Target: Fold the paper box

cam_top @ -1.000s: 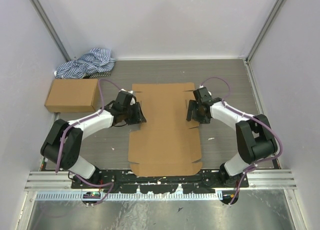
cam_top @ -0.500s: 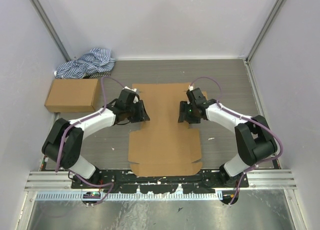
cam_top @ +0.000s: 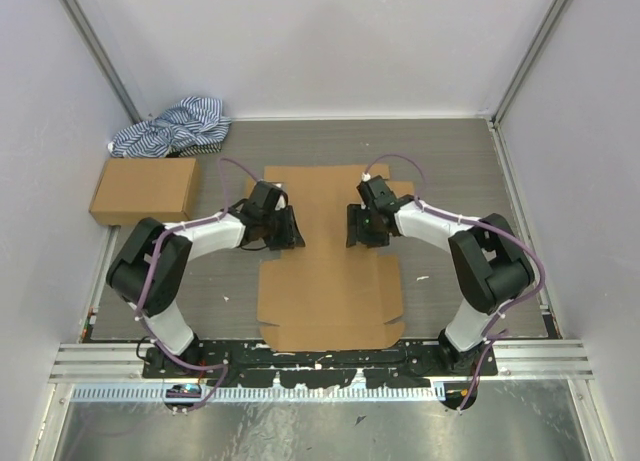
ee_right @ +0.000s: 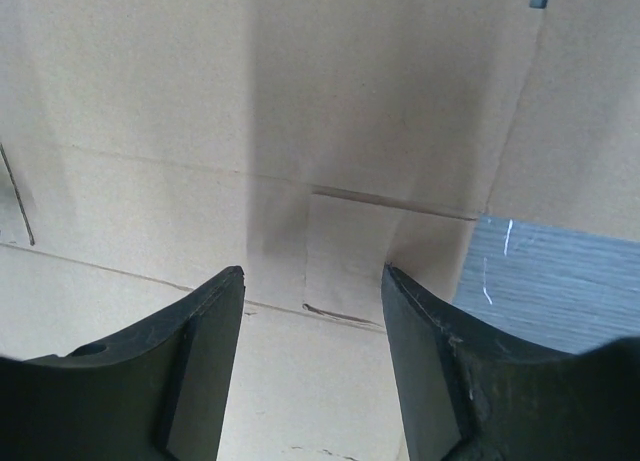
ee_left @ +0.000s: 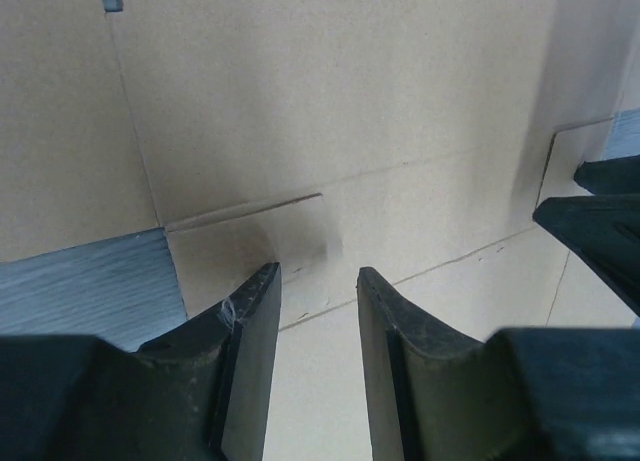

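Observation:
The paper box (cam_top: 328,266) is a brown cardboard blank on the grey table. Its side flaps lie flat and spread outward, and the middle looks narrow only at the notches. My left gripper (cam_top: 288,229) presses against the left flap. In the left wrist view its jaws (ee_left: 318,281) stand open over creased cardboard (ee_left: 300,111). My right gripper (cam_top: 358,227) presses against the right flap. In the right wrist view its jaws (ee_right: 312,277) stand wide open over a cardboard tab (ee_right: 345,251). Neither gripper holds anything.
A sealed brown carton (cam_top: 145,189) lies at the left. A blue-and-white striped cloth (cam_top: 172,126) is bunched behind it. White walls close in the table on three sides. The metal rail (cam_top: 320,366) with the arm bases runs along the near edge.
Both grippers have moved inward toward each other over the box, and its upper side flaps now show further out at the left and right. The cardboard's visible width in its upper part has grown.

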Tool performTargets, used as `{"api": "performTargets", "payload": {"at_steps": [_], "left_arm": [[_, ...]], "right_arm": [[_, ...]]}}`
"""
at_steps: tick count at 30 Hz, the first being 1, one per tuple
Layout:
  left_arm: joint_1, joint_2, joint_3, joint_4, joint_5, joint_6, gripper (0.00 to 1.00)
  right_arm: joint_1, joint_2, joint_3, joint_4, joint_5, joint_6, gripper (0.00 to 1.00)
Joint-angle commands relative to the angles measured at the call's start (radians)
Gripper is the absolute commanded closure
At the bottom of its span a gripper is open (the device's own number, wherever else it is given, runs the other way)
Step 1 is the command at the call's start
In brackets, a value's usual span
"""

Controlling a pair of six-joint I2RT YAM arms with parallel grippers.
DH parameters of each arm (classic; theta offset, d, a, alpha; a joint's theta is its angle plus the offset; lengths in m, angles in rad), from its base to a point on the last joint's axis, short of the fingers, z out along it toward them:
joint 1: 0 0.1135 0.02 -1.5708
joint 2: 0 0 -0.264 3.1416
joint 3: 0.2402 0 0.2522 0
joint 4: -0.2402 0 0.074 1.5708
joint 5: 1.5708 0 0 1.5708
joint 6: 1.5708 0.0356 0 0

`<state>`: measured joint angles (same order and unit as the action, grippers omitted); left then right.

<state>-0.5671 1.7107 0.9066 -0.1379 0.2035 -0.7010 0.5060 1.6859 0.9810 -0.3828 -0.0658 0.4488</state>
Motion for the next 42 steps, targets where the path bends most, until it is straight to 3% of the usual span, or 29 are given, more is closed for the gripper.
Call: {"api": "performTargets", "payload": {"at_steps": [1, 7, 17, 19, 23, 31, 42], "left_arm": [[-0.008, 0.069, 0.008, 0.045, 0.026, -0.027, 0.57], [-0.008, 0.045, -0.006, 0.022, 0.015, -0.033, 0.58], [-0.007, -0.069, 0.121, -0.220, -0.100, 0.033, 0.56], [-0.003, -0.089, 0.180, -0.284, -0.148, 0.060, 0.50], [0.046, -0.088, 0.322, -0.350, -0.213, 0.119, 0.27], [0.276, 0.066, 0.528, -0.281, -0.117, 0.127, 0.25], [0.334, 0.305, 0.740, -0.181, -0.057, 0.150, 0.27]], "right_arm": [[0.021, 0.060, 0.020, 0.039, 0.010, 0.018, 0.37], [0.027, 0.041, 0.027, 0.022, 0.033, 0.025, 0.37], [0.020, -0.002, 0.215, -0.129, 0.117, -0.018, 0.37], [0.001, 0.007, 0.283, -0.160, 0.124, -0.039, 0.37], [-0.079, 0.059, 0.436, -0.203, 0.097, -0.071, 0.35], [-0.258, 0.290, 0.683, -0.135, 0.025, -0.114, 0.33], [-0.373, 0.556, 0.845, 0.012, -0.139, -0.107, 0.33]]}}
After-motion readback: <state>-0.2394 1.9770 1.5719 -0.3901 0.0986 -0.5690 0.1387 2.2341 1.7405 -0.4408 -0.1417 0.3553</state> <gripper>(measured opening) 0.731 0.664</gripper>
